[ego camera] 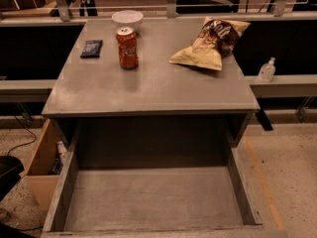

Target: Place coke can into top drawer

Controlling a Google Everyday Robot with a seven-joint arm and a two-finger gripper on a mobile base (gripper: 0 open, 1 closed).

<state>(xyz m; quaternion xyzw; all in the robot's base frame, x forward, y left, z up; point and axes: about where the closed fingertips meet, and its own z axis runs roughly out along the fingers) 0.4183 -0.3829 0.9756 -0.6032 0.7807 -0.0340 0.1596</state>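
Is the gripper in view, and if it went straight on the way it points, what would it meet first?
The gripper is not in view, so its line cannot be told. The coke can stands upright on the cabinet top, behind the open top drawer.

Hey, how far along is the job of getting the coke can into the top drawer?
Done: the top drawer is pulled open, its floor bare. In hand: nothing; the gripper is out of view and nothing holds the can. Left: the coke can stands upright on the cabinet top in front of the white bowl, so grasping it, carrying it and setting it in the drawer are all to do.
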